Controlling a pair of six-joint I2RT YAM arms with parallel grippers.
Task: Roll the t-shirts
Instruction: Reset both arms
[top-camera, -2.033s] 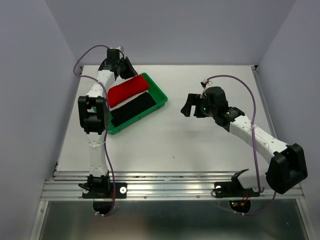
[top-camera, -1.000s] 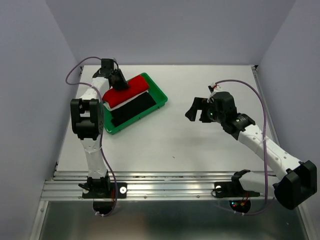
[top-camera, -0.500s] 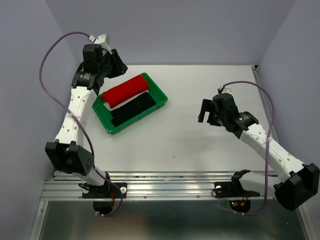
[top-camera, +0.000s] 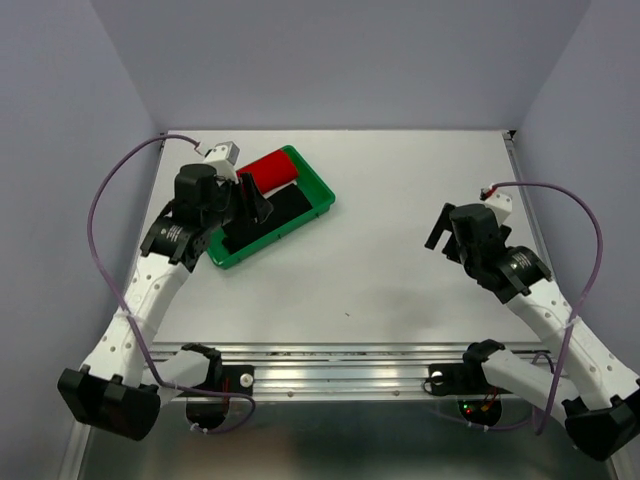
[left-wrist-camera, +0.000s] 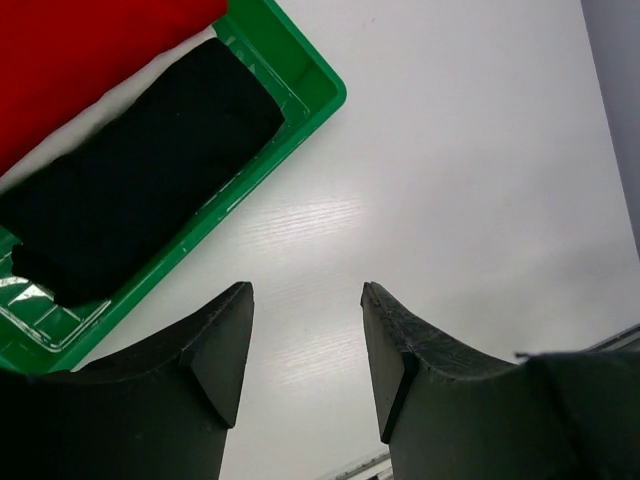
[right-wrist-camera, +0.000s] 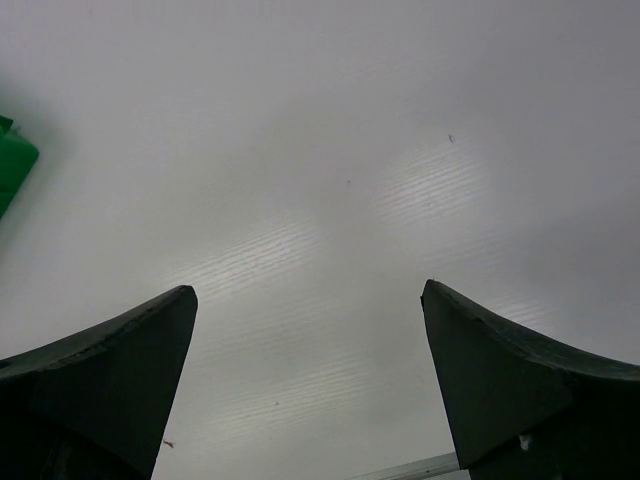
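A rolled red t-shirt (top-camera: 276, 167) lies along the far side of the green tray (top-camera: 292, 231). A folded black t-shirt (top-camera: 285, 207) lies beside it on the near side. In the left wrist view a thin white strip (left-wrist-camera: 105, 103) shows between the red t-shirt (left-wrist-camera: 80, 50) and the black t-shirt (left-wrist-camera: 140, 170). My left gripper (top-camera: 257, 200) hovers over the tray's left part. It is open (left-wrist-camera: 306, 300) and holds nothing. My right gripper (top-camera: 440, 230) hangs open (right-wrist-camera: 309, 290) above bare table, far right of the tray.
The tray sits at the table's back left, its rim (left-wrist-camera: 322, 88) and one corner (right-wrist-camera: 10, 165) showing in the wrist views. Purple cables loop from both arms. A metal rail (top-camera: 340, 365) runs along the near edge. Grey walls enclose the table.
My left arm has left the red roll, swung from the back-left corner to above the tray, and its jaws have widened. My right arm has drawn back to the right.
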